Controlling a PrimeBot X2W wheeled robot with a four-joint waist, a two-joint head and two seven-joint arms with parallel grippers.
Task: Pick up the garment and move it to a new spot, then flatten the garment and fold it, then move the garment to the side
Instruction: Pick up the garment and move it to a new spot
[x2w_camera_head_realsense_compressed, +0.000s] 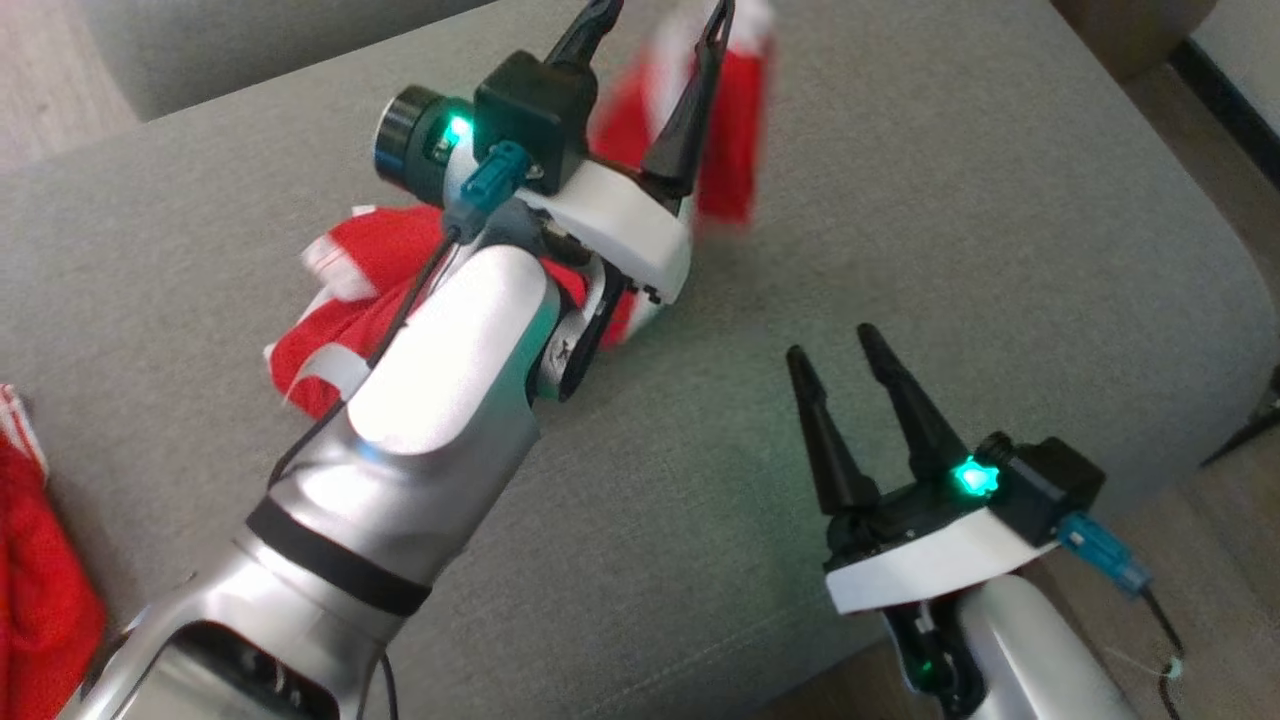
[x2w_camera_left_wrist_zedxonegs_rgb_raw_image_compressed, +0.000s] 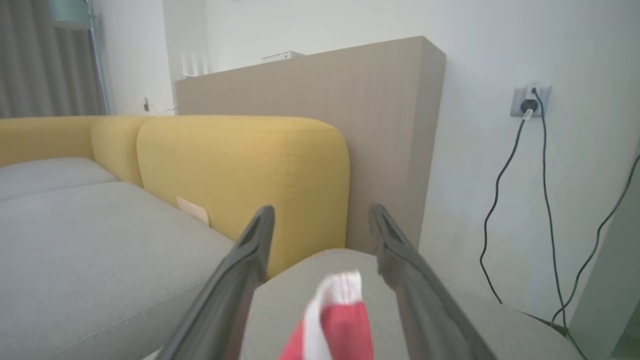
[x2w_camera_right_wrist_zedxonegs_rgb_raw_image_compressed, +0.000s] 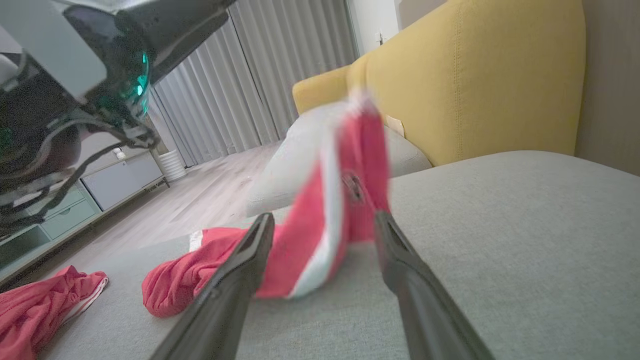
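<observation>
**Head view.** The left pincer (x2w_camera_head_realsense_compressed: 662, 10) reaches out over the grey sofa seat (x2w_camera_head_realsense_compressed: 950, 200), its 2 fingers spread wide and closed on nothing. The garment (x2w_camera_head_realsense_compressed: 385, 245), red with white trim, lies bunched on the seat under the left forearm. 1 end stands blurred just beyond the fingers. The right pincer (x2w_camera_head_realsense_compressed: 833, 342) waits near the seat's front edge, fully open and empty. A second red garment (x2w_camera_head_realsense_compressed: 40, 560) lies at the seat's left end. The step in hand appears to be setting the garment down at its new spot. It is best done by drawing the open fingers straight up and clear of the cloth, so that no fold snags. Flattening should then begin from 2 separate edges, not from the bunched middle.

**Left wrist view.** The fingers of the left pincer (x2w_camera_left_wrist_zedxonegs_rgb_raw_image_compressed: 322, 210) stand well apart, with a blurred red-and-white end of the garment (x2w_camera_left_wrist_zedxonegs_rgb_raw_image_compressed: 340, 310) low between them and pinched by neither. Beyond are a yellow backrest (x2w_camera_left_wrist_zedxonegs_rgb_raw_image_compressed: 240, 175), a wooden panel (x2w_camera_left_wrist_zedxonegs_rgb_raw_image_compressed: 350, 100) and a wall socket (x2w_camera_left_wrist_zedxonegs_rgb_raw_image_compressed: 530, 100) with hanging cables (x2w_camera_left_wrist_zedxonegs_rgb_raw_image_compressed: 495, 200).

**Right wrist view.** The right pincer (x2w_camera_right_wrist_zedxonegs_rgb_raw_image_compressed: 324, 216) is open and points at the garment (x2w_camera_right_wrist_zedxonegs_rgb_raw_image_compressed: 350, 165), which rises in a blurred peak above the seat. The fabric surface is soft and yielding. Curtains (x2w_camera_right_wrist_zedxonegs_rgb_raw_image_compressed: 250, 75) and a wooden floor (x2w_camera_right_wrist_zedxonegs_rgb_raw_image_compressed: 210, 190) lie behind.
</observation>
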